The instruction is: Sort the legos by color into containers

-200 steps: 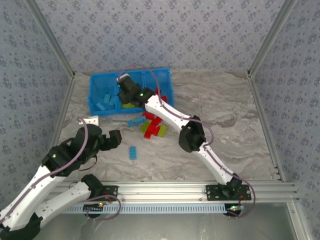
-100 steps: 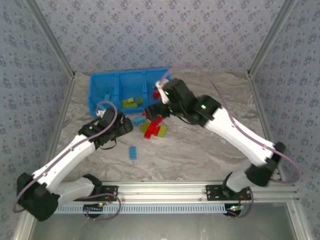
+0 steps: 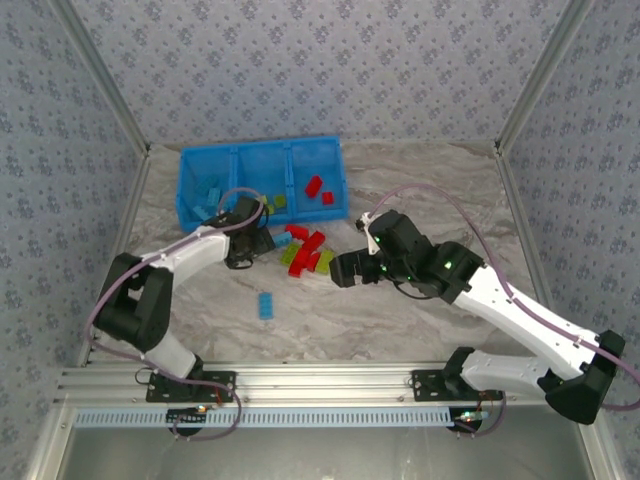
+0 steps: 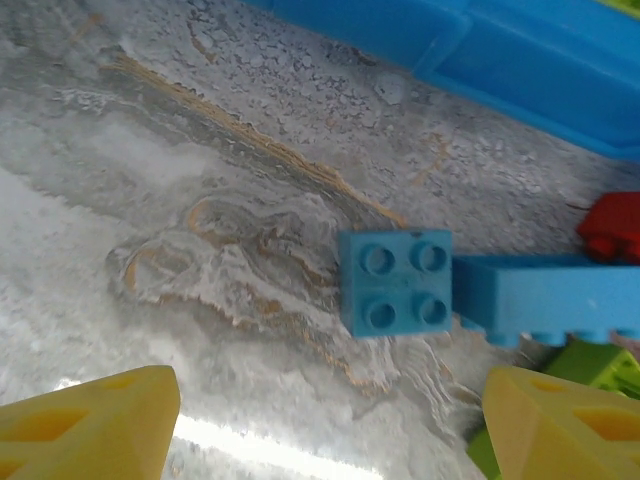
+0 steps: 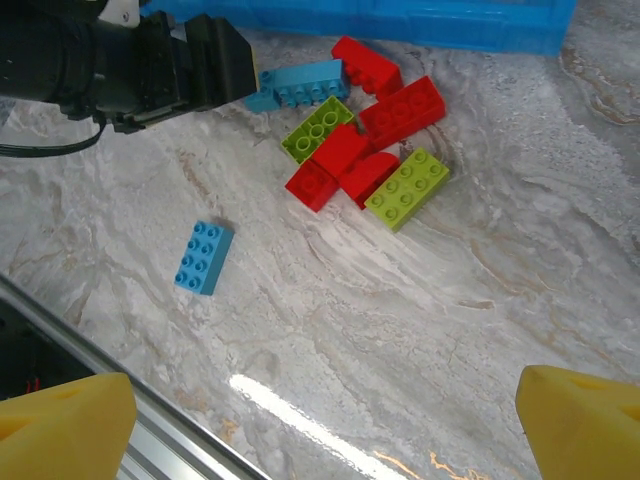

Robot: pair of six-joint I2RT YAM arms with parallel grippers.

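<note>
The bright blue tray (image 3: pixel 190 190) holds light blue bricks (image 3: pixel 210 194) in its left compartment, lime green ones (image 3: pixel 270 205) in the middle and red ones (image 3: pixel 318 188) on the right. My left gripper (image 3: pixel 258 240) is open, low over the table just in front of the tray. A small square blue brick (image 4: pixel 395 282) and a long blue brick (image 4: pixel 545 298) lie just ahead of its yellow fingertips (image 4: pixel 90 420). My right gripper (image 3: pixel 338 272) hangs open right of a loose pile of red bricks (image 5: pixel 345 160) and green bricks (image 5: pixel 408 188).
A lone blue brick (image 5: pixel 204 257) lies apart from the pile, nearer the front rail (image 3: pixel 330 380). The left gripper's black body (image 5: pixel 130 70) sits close to the pile's far left side. Bare marble stretches to the right of the right arm.
The right gripper has drawn back from the tray to the table's middle, right of the pile. The left arm has stretched forward to the blue bricks beside the tray.
</note>
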